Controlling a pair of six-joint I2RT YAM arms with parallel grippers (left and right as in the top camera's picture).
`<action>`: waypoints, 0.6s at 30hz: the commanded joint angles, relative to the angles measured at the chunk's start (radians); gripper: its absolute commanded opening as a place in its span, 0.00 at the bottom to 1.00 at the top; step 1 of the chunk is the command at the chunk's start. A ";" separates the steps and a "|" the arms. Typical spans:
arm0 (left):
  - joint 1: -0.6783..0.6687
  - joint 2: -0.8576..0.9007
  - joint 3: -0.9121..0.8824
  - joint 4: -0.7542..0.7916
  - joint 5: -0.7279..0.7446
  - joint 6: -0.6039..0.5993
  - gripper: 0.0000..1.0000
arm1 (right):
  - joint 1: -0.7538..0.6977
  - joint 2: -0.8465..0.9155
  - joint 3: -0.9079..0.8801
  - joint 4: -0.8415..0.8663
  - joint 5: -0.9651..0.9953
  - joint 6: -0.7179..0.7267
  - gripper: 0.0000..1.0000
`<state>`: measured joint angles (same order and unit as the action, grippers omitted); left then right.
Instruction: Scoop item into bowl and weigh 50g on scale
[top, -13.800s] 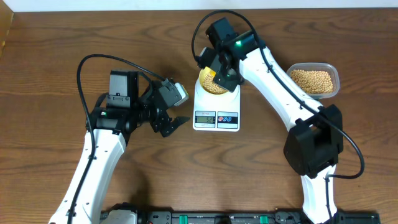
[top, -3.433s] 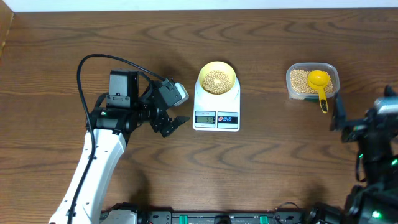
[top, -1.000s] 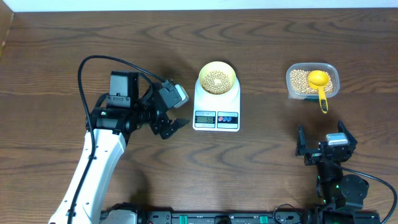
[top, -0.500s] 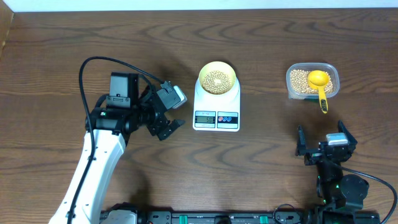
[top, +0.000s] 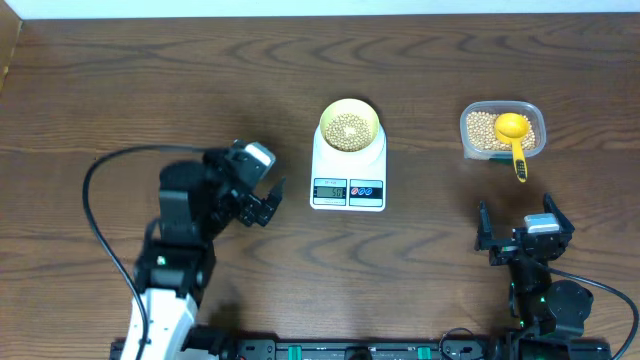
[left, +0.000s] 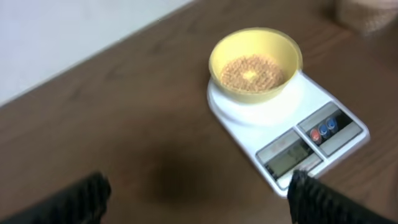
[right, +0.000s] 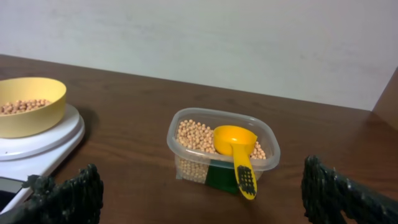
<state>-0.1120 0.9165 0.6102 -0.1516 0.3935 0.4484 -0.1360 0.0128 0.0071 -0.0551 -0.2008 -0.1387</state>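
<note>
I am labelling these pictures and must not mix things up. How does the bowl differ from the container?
The bowl is round and opaque yellow; the container is a clear rounded rectangle. The bowl stands on the scale; the container stands on the table. The container has a yellow scoop lying in it; the bowl has none. Both hold beans.
</note>
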 joint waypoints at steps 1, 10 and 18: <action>0.005 -0.081 -0.130 0.135 -0.074 -0.175 0.93 | 0.007 -0.003 -0.002 -0.005 0.008 0.011 0.99; 0.005 -0.310 -0.414 0.397 -0.079 -0.174 0.93 | 0.007 -0.003 -0.002 -0.005 0.008 0.011 0.99; 0.005 -0.480 -0.570 0.471 -0.176 -0.211 0.93 | 0.007 -0.003 -0.002 -0.005 0.008 0.011 0.99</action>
<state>-0.1120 0.4988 0.0723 0.3099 0.2806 0.2752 -0.1360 0.0128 0.0071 -0.0555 -0.2008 -0.1387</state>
